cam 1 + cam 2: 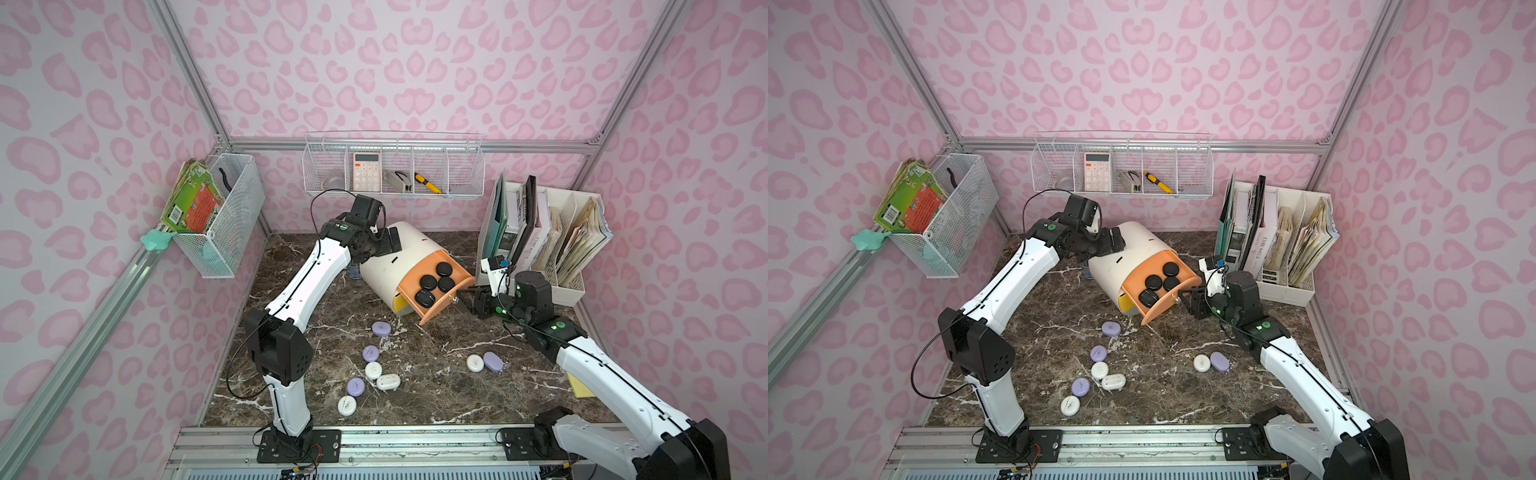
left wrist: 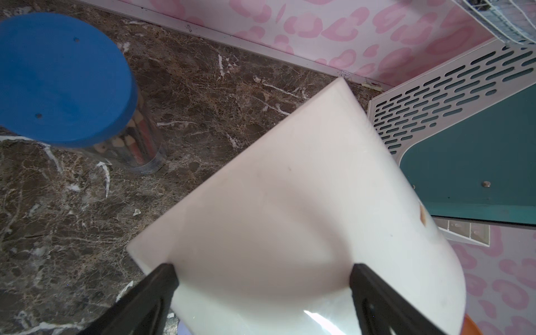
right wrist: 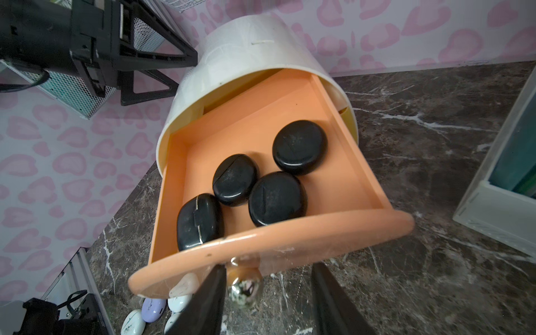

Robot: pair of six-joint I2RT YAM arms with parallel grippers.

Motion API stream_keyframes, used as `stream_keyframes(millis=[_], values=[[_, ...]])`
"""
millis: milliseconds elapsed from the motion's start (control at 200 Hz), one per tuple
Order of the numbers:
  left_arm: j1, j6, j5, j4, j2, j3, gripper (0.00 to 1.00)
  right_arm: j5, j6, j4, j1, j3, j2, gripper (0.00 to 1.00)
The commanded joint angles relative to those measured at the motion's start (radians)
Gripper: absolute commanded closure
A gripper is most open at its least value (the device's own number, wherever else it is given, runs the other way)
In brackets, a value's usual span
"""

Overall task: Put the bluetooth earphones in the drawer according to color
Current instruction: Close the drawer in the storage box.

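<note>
The white arch-topped cabinet (image 1: 395,257) stands at the back of the table with its peach drawer (image 1: 440,309) pulled out. Several black earphones (image 3: 278,197) lie in that drawer. Lilac earphones (image 1: 381,328) and white earphones (image 1: 388,381) lie loose on the marble in front, and one more pair (image 1: 484,362) sits to the right. My left gripper (image 2: 262,266) is wide open, fingertips against the cabinet's top at its back. My right gripper (image 3: 268,269) is open around the drawer's metal knob (image 3: 245,285): one finger is next to the knob and a gap is left at the other.
A blue-lidded jar of pencils (image 2: 63,78) stands just left of the cabinet. A white file rack (image 1: 552,249) with folders stands at the back right, close to my right arm. Wire baskets hang on the back wall (image 1: 395,174) and the left wall (image 1: 224,224).
</note>
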Motion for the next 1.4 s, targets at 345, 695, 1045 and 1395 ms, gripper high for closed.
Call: stream_keyframes(millis=[345,695,1045,1395], values=[[-0.012,0.007,0.071,-0.111,0.026,-0.036,0.03,-0.054,0.048,0.146,0.021,0.067,0.135,0.54],[-0.018,0.007,0.071,-0.111,0.016,-0.051,0.03,0.012,0.062,0.218,0.052,0.158,0.284,0.55],[-0.023,0.007,0.076,-0.111,0.010,-0.048,0.03,0.041,0.089,0.301,0.090,0.221,0.419,0.55],[-0.030,0.020,0.101,-0.116,0.056,0.015,0.03,0.075,0.097,0.340,0.143,0.228,0.461,0.54]])
